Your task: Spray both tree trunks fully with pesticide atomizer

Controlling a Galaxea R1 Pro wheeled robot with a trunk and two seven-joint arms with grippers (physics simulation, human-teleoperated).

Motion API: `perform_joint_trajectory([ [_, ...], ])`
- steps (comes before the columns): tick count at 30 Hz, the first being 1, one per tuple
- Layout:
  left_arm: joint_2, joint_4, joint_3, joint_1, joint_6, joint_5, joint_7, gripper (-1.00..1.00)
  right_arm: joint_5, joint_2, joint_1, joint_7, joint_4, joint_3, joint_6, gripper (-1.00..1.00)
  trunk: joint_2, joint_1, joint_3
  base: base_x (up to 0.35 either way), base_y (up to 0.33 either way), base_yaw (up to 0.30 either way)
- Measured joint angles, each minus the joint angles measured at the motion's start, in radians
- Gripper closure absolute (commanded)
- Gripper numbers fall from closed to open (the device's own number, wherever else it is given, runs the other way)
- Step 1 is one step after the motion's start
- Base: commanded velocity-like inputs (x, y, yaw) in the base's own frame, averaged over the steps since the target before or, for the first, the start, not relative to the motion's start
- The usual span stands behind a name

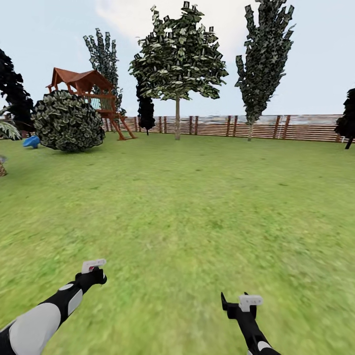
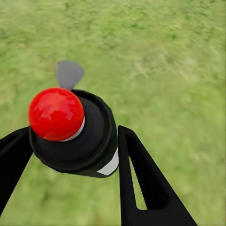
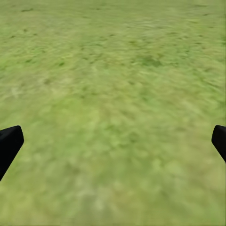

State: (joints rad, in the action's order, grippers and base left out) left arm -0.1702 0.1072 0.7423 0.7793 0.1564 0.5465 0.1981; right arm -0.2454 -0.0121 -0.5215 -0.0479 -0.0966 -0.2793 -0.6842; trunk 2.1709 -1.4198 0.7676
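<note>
Red-capped and dark-bodied, the pesticide atomizer (image 2: pixel 77 134) sits clamped between the two black fingers (image 2: pixel 146 181) of the left gripper (image 1: pixel 94 272), its white label patch facing one finger and its red nozzle top turned toward the wrist camera. Held this way, low and ahead of the robot on its left, the bottle is carried rather than aimed: nothing but lawn (image 1: pixel 197 197) lies beyond it. The right gripper (image 1: pixel 236 301) hangs low on the near right with its fingertips (image 3: pixel 9 143) spread wide and nothing between them, free because one hand suffices for the bottle. Far across the grass, before the slatted wooden fence (image 1: pixel 296 127), stands a tree (image 1: pixel 178 54) with a bare pale trunk (image 1: pixel 177 118) under a blocky canopy; a second pale-stemmed tree (image 1: pixel 261 54) rises further right. A round bush (image 1: pixel 68 121) and a red-roofed play tower (image 1: pixel 88 91) occupy the far left. Pick-up appears complete; judged from the distance, an approach to the first trunk comes before any spraying.
</note>
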Motion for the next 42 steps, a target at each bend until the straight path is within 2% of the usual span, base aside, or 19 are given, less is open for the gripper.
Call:
perform_joint_trajectory([
  [42,0.000,0.000,0.000,0.000,0.000,0.000,0.000,1.00,-0.001,-0.003,0.000,-0.001,0.001,0.002,0.000,-1.00,0.000,0.000,0.000,0.338,0.000,0.000],
])
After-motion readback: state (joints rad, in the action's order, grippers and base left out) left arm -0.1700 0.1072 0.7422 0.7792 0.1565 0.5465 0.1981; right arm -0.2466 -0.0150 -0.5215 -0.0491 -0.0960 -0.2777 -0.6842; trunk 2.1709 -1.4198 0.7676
